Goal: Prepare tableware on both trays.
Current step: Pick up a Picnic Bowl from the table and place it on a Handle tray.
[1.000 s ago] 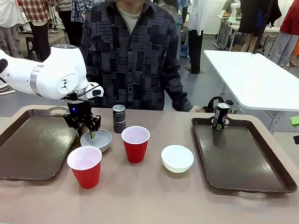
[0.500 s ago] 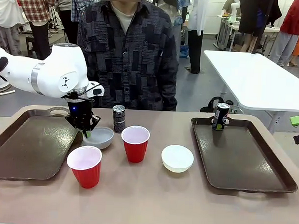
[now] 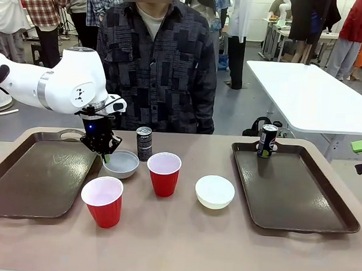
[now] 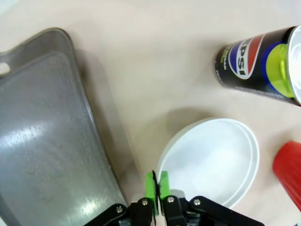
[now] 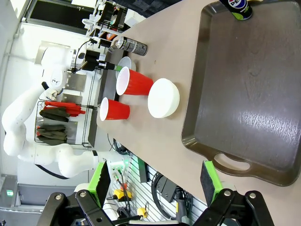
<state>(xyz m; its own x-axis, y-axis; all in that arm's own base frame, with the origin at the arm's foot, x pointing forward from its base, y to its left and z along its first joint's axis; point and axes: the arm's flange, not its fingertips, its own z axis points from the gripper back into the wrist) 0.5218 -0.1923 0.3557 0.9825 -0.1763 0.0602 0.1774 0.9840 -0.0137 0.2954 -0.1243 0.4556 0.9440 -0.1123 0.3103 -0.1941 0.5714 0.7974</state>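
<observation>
Left gripper (image 4: 157,177) clamps the rim of the bowl (image 4: 216,155), its only thin edge, likely for transfer to the adjacent tray (image 4: 47,141). Right gripper (image 5: 154,167) hangs with jaws apart.

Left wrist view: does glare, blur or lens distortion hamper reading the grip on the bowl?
Left wrist view: sharp; bright sheen streaks the left tray, whose rim bows from the wide lens, yet the left gripper reads plainly, pads pinched on the white bowl rim. Front view: even light, no blur. Right wrist view: pale glare on the right tray.
</observation>
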